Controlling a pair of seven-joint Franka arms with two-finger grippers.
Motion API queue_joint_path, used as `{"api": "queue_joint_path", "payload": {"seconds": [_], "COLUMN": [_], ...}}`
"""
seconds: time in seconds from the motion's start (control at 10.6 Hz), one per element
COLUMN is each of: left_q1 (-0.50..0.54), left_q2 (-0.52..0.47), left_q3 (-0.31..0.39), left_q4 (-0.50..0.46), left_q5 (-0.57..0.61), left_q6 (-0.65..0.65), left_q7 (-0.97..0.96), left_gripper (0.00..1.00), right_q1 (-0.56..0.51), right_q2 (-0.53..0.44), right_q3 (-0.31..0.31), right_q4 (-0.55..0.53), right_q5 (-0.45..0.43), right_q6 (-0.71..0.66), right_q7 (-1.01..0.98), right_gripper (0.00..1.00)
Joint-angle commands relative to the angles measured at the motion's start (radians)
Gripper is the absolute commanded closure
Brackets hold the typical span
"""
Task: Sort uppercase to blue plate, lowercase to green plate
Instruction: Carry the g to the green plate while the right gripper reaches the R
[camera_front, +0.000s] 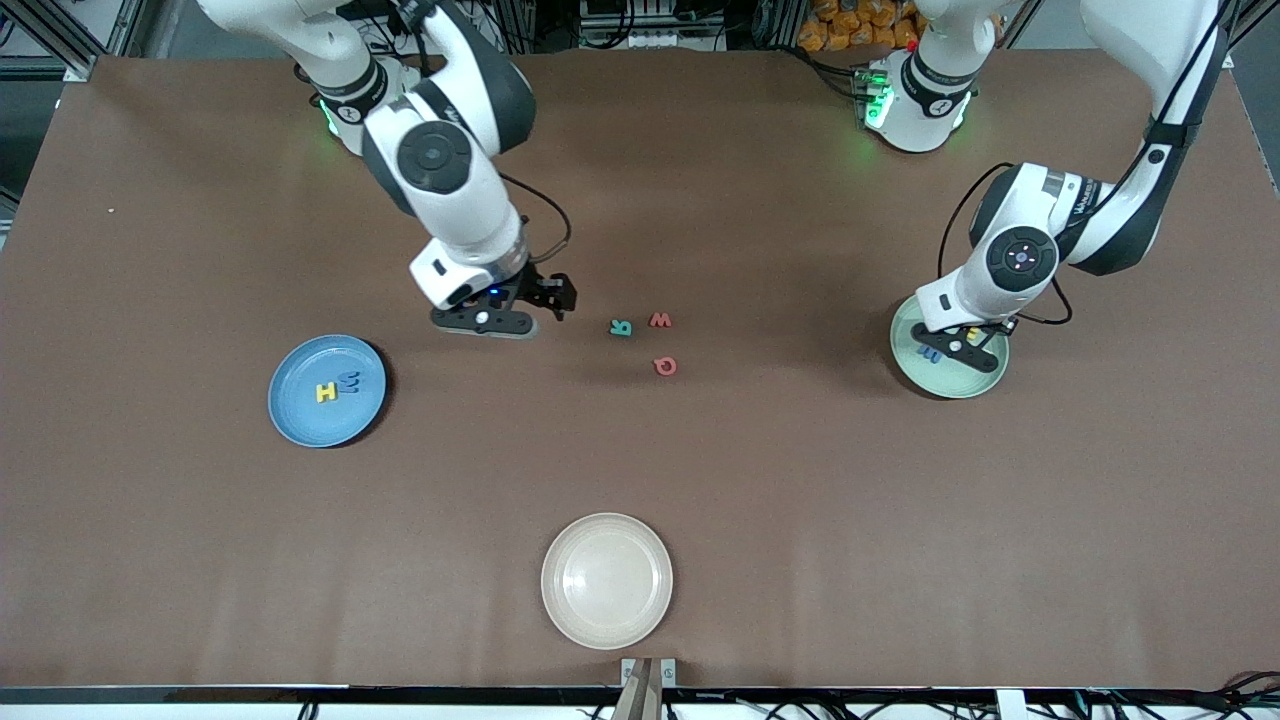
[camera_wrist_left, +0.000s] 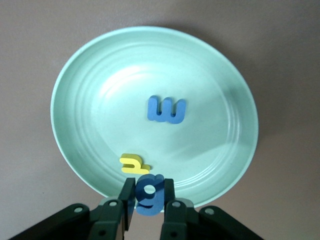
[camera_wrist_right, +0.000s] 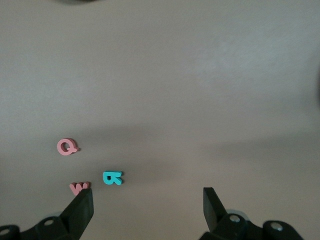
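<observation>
My left gripper (camera_wrist_left: 148, 189) is shut on a blue g (camera_wrist_left: 149, 196) over the rim of the pale green plate (camera_wrist_left: 100, 100) (camera_front: 962, 386). A blue m (camera_wrist_left: 167, 110) and a small yellow hooked piece (camera_wrist_left: 134, 164) lie in that plate. My right gripper (camera_front: 548, 298) (camera_wrist_right: 148, 197) hangs open and empty over bare table beside the teal R (camera_front: 621, 327) (camera_wrist_right: 112, 177). A red w (camera_front: 660, 320) (camera_wrist_right: 78, 187) and a red Q (camera_front: 665, 366) (camera_wrist_right: 66, 147) lie close to the R. The blue plate (camera_front: 300, 420) holds a yellow H (camera_front: 326, 392) and a blue M (camera_front: 348, 381).
A cream-white plate (camera_front: 607, 580) stands near the table's front edge, nearer the front camera than the loose letters. The blue plate is toward the right arm's end, the green plate toward the left arm's end.
</observation>
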Motion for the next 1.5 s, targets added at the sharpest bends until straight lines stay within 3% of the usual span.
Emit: {"api": "queue_joint_path", "payload": {"seconds": [0.0,0.19,0.56,0.75,1.22,1.41], "left_q1": [0.006,0.006,-0.011,-0.074,-0.251,-0.269], "left_q2": [-0.002,-0.002,-0.002,-0.002,-0.012,-0.014], "left_q3": [-0.015,-0.015,-0.020,-0.022,-0.020,-0.022], "left_q4": [-0.001,0.017,0.046,0.069,0.103,0.126], "left_q5": [-0.084,-0.119,-0.223,-0.279,-0.305,-0.294], "left_q6": [0.018,0.020,0.020,0.020,0.027,0.027], "left_q7": [-0.011,-0.013,-0.040,-0.121,-0.306,-0.332], "left_gripper": [0.65,0.50,0.49,0.49,0.49,0.49], "right_q1": [0.075,0.124,0.168,0.171,0.175,0.177], "right_q2": [0.094,0.174,0.272,0.314,0.361,0.371], "right_q3": [0.000,0.000,0.000,0.000,0.000,0.000], "right_q4": [0.005,0.004,0.005,0.010,0.012,0.013], "right_q5": [-0.065,-0.127,-0.139,-0.187,-0.233,-0.248], "right_q6": [0.088,0.155,0.267,0.315,0.364,0.364], "right_q7": [0.123,0.214,0.299,0.355,0.392,0.397], "right_gripper": [0.03,0.03,0.09,0.10,0.22,0.31]}}
